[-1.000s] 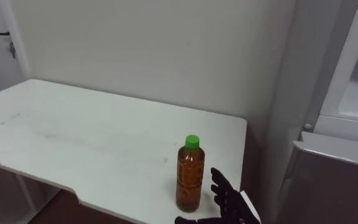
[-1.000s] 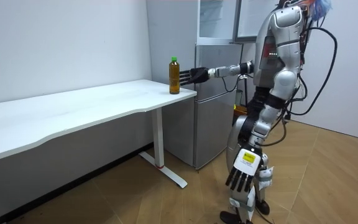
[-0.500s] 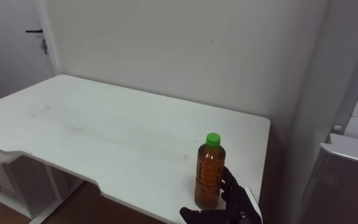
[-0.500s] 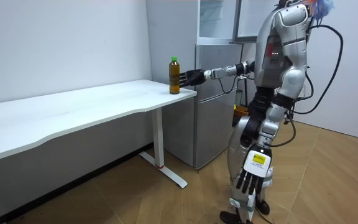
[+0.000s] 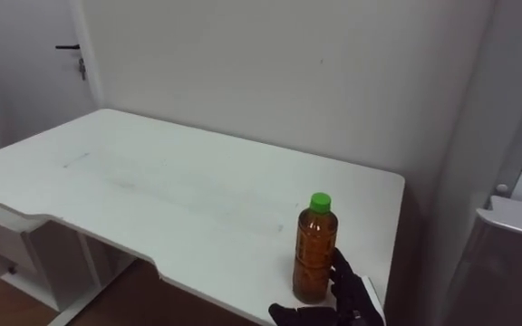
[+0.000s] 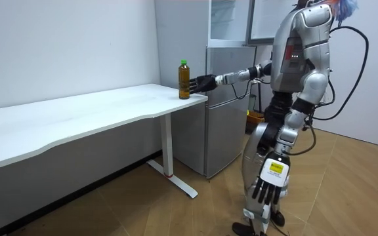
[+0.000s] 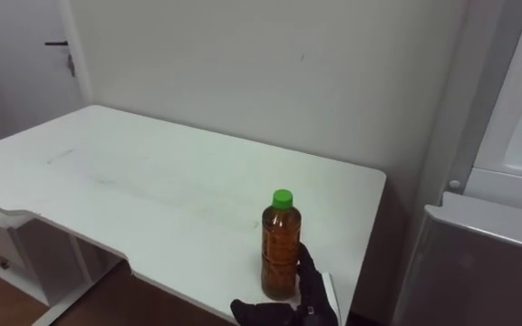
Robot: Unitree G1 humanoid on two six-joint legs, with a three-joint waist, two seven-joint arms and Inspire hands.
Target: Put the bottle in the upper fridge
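Room view: robot stands beside the fridge (image 6: 225,105), right arm stretched to the table corner, left hand (image 6: 268,189) hanging by its leg with fingers slack and spread.

Bottle (image 5: 315,249) is upright on the table (image 5: 170,190), close to the near edge and the fridge-side corner, its base on the surface. Right hand (image 5: 347,294) is beside its lower part: fingers point up along the right side. How firm the hold is, if there is one yet, cannot be judged.

Progress: early. Reach looks done; whether the grasp is formed cannot be judged. Lift, carry to the fridge and placing in the upper compartment are all left. The upper compartment looks open in the room view, with pale shelves visible, so probably no door step is needed.

Materials:
- Bottle: clear smooth plastic cylinder, slightly waisted, full of amber-brown liquid, likely slippery and a bit heavy.
- Cap (image 5: 320,202): green, round, screwed on.
- Table: flat matte white top, rounded corners, a curved cutout on the front edge.
- Fridge: grey smooth panels, hard edges.
- Hand: black, rigid segments.
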